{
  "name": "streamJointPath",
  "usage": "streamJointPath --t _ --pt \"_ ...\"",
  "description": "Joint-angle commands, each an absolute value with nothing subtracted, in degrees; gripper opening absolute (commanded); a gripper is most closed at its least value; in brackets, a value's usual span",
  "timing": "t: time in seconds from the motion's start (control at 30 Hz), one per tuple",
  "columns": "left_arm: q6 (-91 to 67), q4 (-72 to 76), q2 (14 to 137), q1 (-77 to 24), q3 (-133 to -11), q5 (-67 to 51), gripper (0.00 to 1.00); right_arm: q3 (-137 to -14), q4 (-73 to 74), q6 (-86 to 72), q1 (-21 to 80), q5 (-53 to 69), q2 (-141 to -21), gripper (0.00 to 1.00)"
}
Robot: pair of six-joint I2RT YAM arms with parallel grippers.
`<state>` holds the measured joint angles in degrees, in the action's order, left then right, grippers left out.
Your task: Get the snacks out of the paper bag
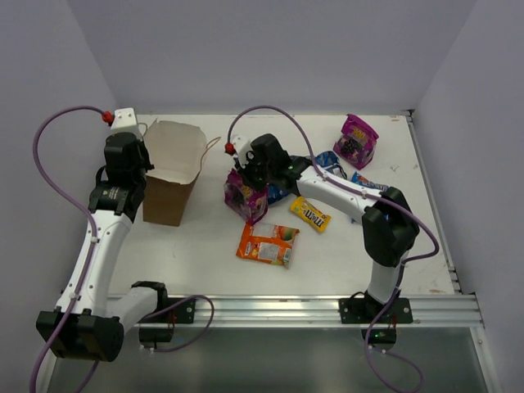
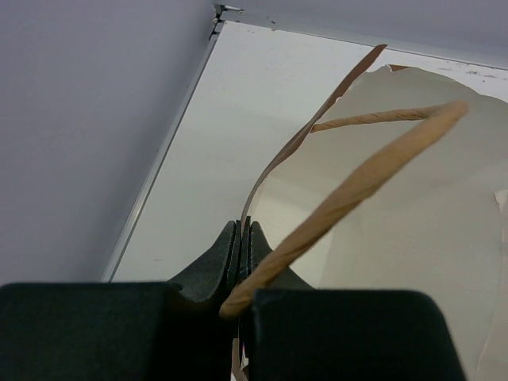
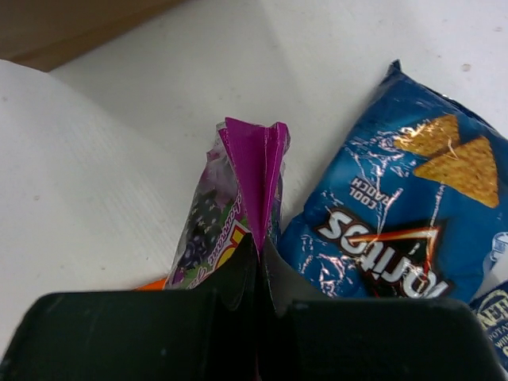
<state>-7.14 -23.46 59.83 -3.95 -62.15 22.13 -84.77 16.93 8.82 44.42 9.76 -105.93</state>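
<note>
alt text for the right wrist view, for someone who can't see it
The right gripper is shut on the top seam of a magenta pouch, seen close up. A blue chip bag lies beside it on the white table, and a brown strip at the top left corner is probably the paper bag.

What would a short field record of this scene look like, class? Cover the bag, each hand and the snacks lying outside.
Bag: brown kraft paper bag, upright, top open, on the white table
Left hand: shut on the bag's rim
Right hand: shut on the top of a magenta glossy pouch
Beside that pouch: blue Doritos chip bag
Lying loose: orange flat packet, yellow M&M's packet, second magenta pouch
Inside bag: no snack visible from above
</note>
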Motion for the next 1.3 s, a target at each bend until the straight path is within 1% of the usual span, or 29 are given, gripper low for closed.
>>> streamJointPath --t 0.0,0.1,0.23,0.3,0.37,0.5,0.57,0.63,0.67,0.7,0.77,0.8,0.83,0.87,0.9,0.97,1.0,1.17,1.27 --pt "-9.0 -19.7 58.7 -3.2 -62.4 21.6 0.00 -88.1 11.0 8.2 44.2 1.8 -103.7 0.00" --pt "-9.7 -19.3 59.1 -3.0 -62.1 21.4 0.00 -87.3 10.2 4.1 45.6 5.4 -103.5 0.00" --pt "-10.6 -18.7 59.3 -2.8 -62.1 20.5 0.00 -87.3 8.8 -1.9 51.1 3.5 -105.2 0.00" --pt "-10.9 -18.5 59.4 -2.7 -62.1 20.3 0.00 -88.7 8.6 -6.1 51.8 2.8 -106.4 0.01" --pt "-11.1 -18.3 59.5 -2.5 -62.3 20.0 0.00 -89.2 8.4 -10.9 51.8 2.1 -107.8 0.03" --pt "-11.2 -17.9 59.5 -2.1 -62.6 19.3 0.00 -89.6 8.3 -13.2 51.8 -1.4 -108.8 0.18" --pt "-11.4 -17.8 59.7 -1.9 -62.7 19.0 0.00 -89.0 8.7 -12.8 51.8 -2.1 -107.9 0.27" --pt "-11.8 -17.3 59.9 -1.8 -62.8 18.5 0.00 -88.2 9.1 -11.6 51.6 -3.5 -105.3 0.58" --pt "-11.8 -17.3 60.0 -1.7 -62.8 18.4 0.00 -87.9 9.4 -11.0 51.6 -4.0 -105.3 0.58" --pt "-11.9 -17.0 60.2 -1.6 -63.0 18.3 0.00 -87.8 9.8 -10.4 51.6 -4.3 -102.8 0.70" --pt "-12.0 -16.8 60.8 -1.2 -64.1 18.1 0.00 -87.5 12.1 -8.1 51.5 -5.5 -99.6 0.83" --pt "-12.0 -16.9 61.2 -1.1 -64.5 18.0 0.00 -87.5 13.2 -7.4 51.4 -5.8 -95.9 0.92" --pt "-12.0 -16.8 61.8 -0.9 -65.6 17.9 0.00 -87.2 14.1 -6.3 51.3 -6.1 -94.0 0.97" --pt "-12.0 -16.5 62.2 -0.5 -66.0 17.9 0.00 -86.4 16.1 -6.0 51.2 -6.5 -91.9 0.99" --pt "-11.9 -16.2 62.7 -0.4 -66.4 17.8 0.00 -86.0 17.4 -5.9 50.6 -6.4 -87.5 0.99" --pt "-11.8 -15.6 64.2 0.0 -67.7 17.7 0.00 -84.0 20.2 -6.1 50.0 -5.6 -82.8 0.99" --pt "-11.8 -14.9 65.5 0.0 -68.5 17.2 0.00 -83.1 21.0 -6.2 49.4 -5.0 -78.2 0.99" --pt "-13.1 -12.3 70.4 3.7 -71.5 14.4 0.00 -75.5 22.9 -6.1 49.0 -5.4 -65.1 0.99" --pt "-14.7 -11.7 74.3 5.1 -73.6 10.4 0.00 -70.9 22.9 -6.3 49.0 -5.9 -58.8 0.99"
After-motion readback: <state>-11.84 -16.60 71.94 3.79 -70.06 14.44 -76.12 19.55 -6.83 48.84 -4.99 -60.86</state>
